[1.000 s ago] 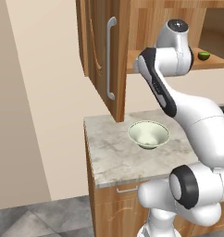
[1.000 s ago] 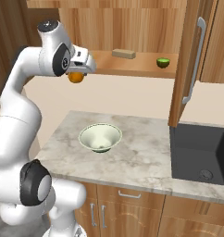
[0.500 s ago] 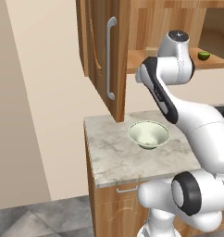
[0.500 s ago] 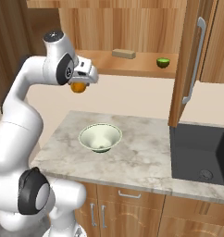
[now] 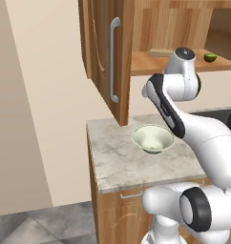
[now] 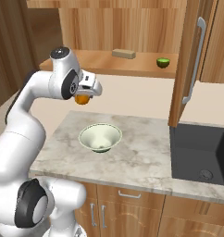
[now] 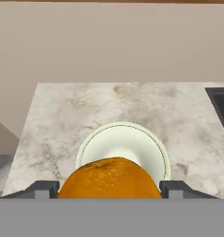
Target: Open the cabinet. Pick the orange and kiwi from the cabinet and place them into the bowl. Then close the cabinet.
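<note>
A: Where is the orange [image 7: 109,178]?
B: Clamped between the two tips of the gripper [image 6: 84,97], in the air above the counter [image 6: 146,157]. From the hand camera the bowl [image 7: 124,148] lies straight below and past it, its rim showing on both sides of the fruit.

A: How much room is there around the bowl?
B: It stands on bare marble toward the counter's back, well in from the left and front edges. The sink [image 6: 202,150] is sunk into the counter off to the right, well apart from the bowl.

A: And overhead?
B: The cabinet [image 6: 132,37] is open. Its right door [image 6: 190,65] swings out over the counter's right part, with its lower edge above the sink's near corner. The left door [image 5: 105,57] juts forward near the counter's left end. The gripper hangs between the two doors, just below the shelf's front edge, though how close it comes to that edge is hard to judge.

A: The kiwi [image 6: 163,62]?
B: On the shelf, toward the right, near the front lip. A tan block [image 6: 123,53] lies to its left, farther back.
</note>
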